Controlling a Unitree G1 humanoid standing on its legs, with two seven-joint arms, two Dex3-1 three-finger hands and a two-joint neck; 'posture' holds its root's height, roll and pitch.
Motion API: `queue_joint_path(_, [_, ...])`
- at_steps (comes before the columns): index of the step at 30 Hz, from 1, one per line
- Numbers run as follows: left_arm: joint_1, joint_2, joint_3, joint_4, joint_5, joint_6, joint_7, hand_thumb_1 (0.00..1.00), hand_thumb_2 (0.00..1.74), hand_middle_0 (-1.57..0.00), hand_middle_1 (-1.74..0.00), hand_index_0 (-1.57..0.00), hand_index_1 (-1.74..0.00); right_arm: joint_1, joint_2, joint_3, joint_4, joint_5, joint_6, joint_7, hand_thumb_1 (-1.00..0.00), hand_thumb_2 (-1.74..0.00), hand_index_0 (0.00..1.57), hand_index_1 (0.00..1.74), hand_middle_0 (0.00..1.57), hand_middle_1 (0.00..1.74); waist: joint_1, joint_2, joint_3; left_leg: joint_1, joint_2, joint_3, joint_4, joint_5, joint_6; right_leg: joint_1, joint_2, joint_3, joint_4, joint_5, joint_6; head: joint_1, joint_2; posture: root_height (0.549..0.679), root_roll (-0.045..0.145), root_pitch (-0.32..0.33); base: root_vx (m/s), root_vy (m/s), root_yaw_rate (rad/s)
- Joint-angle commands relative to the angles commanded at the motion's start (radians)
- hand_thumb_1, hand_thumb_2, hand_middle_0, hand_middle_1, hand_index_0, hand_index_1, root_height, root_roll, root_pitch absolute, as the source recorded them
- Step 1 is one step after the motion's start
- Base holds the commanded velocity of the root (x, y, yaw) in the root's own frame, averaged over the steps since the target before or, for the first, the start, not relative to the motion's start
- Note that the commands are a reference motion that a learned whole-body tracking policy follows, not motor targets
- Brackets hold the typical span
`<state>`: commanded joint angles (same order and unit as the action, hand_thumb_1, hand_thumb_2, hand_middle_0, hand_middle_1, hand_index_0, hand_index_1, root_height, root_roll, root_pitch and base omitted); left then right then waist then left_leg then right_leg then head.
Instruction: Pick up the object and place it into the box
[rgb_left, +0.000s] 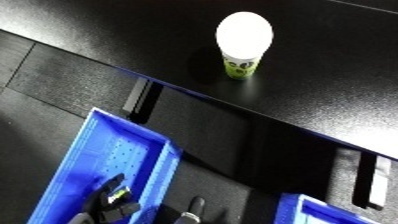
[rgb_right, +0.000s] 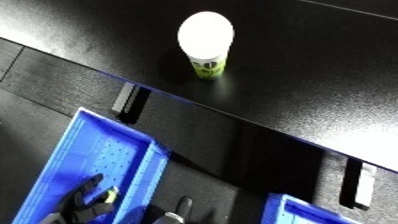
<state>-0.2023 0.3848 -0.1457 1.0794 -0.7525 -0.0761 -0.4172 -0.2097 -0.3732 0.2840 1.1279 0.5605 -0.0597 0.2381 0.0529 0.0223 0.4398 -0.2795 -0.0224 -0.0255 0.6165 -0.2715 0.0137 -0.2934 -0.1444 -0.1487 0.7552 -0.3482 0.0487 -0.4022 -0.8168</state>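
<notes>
A white-lidded cup with a green printed label (rgb_left: 242, 46) stands upright on the black counter (rgb_left: 338, 80); its lettering is illegible. The blue plastic bin (rgb_left: 84, 165) sits below the counter edge. One black hand (rgb_left: 111, 202) hangs over the bin, fingers curled; which hand it is cannot be told.

Green-patterned cup (rgb_left: 242, 49) with a white lid, standing upright on the black worktop (rgb_left: 338, 85), well apart from the blue bin (rgb_left: 111, 165) down at lower left.
</notes>
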Motion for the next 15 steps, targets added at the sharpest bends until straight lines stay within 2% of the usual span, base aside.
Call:
queue_joint_path(4, [-0.013,0.006,-0.030,-0.078,0.036,-0.022,-0.069,0.00,0.00,0.00,0.00,0.00,0.00,0.001,-0.003,-0.003,-0.002,0.020,0.007,0.001,0.00,0.00,0.00,0.00,0.00,0.00,0.005,0.000,0.002,0.002,-0.001,-0.002,-0.002,-0.002,-0.0003,0.006,-0.0011,-0.003,-0.007,0.004,0.0038,0.013,-0.010,0.640,0.034,-0.076,0.001,0.014,0.003])
queue_joint_path(8, [-0.027,0.034,-0.087,-0.220,0.085,0.008,-0.155,0.00,0.00,0.00,0.00,0.00,0.00,0.013,-0.009,-0.010,-0.019,0.037,0.015,0.000,0.00,0.00,0.00,0.00,0.00,0.00,0.009,0.004,0.006,0.005,-0.001,-0.004,-0.003,-0.007,0.0019,0.009,-0.0052,-0.007,-0.009,0.009,0.0110,0.036,-0.005,0.640,0.031,-0.078,-0.005,0.009,-0.004])
queue_joint_path(11, [-0.038,0.087,-0.144,-0.363,0.107,0.072,-0.230,0.00,0.00,0.00,0.00,0.00,0.00,0.023,-0.017,-0.015,-0.026,0.045,0.014,0.007,0.00,0.00,0.00,0.00,0.00,0.00,0.012,0.009,0.010,0.007,-0.002,-0.005,-0.006,-0.010,0.0030,0.011,-0.0095,-0.009,-0.013,0.015,0.0189,0.058,0.008,0.641,0.029,-0.078,-0.008,0.010,-0.003])
queue_joint_path(13, [-0.056,0.138,-0.189,-0.479,0.110,0.140,-0.294,0.00,0.00,0.00,0.00,0.00,0.00,0.028,-0.023,-0.015,-0.028,0.055,0.011,0.009,0.00,0.00,0.00,0.00,0.00,0.00,0.014,0.012,0.011,0.008,-0.003,-0.006,-0.008,-0.011,0.0031,0.013,-0.0129,-0.012,-0.017,0.020,0.0246,0.085,0.020,0.642,0.029,-0.077,-0.016,0.005,0.014])
queue_joint_path(14, [-0.056,0.138,-0.189,-0.479,0.110,0.140,-0.294,0.00,0.00,0.00,0.00,0.00,0.00,0.028,-0.023,-0.015,-0.028,0.055,0.011,0.009,0.00,0.00,0.00,0.00,0.00,0.00,0.014,0.012,0.011,0.008,-0.003,-0.006,-0.008,-0.011,0.0031,0.013,-0.0129,-0.012,-0.017,0.020,0.0246,0.085,0.020,0.642,0.029,-0.077,-0.016,0.003,0.020])
queue_joint_path(15, [-0.078,0.192,-0.231,-0.606,0.093,0.223,-0.353,0.00,0.00,0.00,0.00,0.00,0.00,0.031,-0.030,-0.014,-0.031,0.066,0.011,0.009,0.00,0.00,0.00,0.00,0.00,0.00,0.015,0.016,0.014,0.008,-0.004,-0.007,-0.008,-0.013,0.0036,0.017,-0.0166,-0.016,-0.021,0.024,0.0294,0.106,0.036,0.642,0.028,-0.077,-0.021,0.000,0.035])
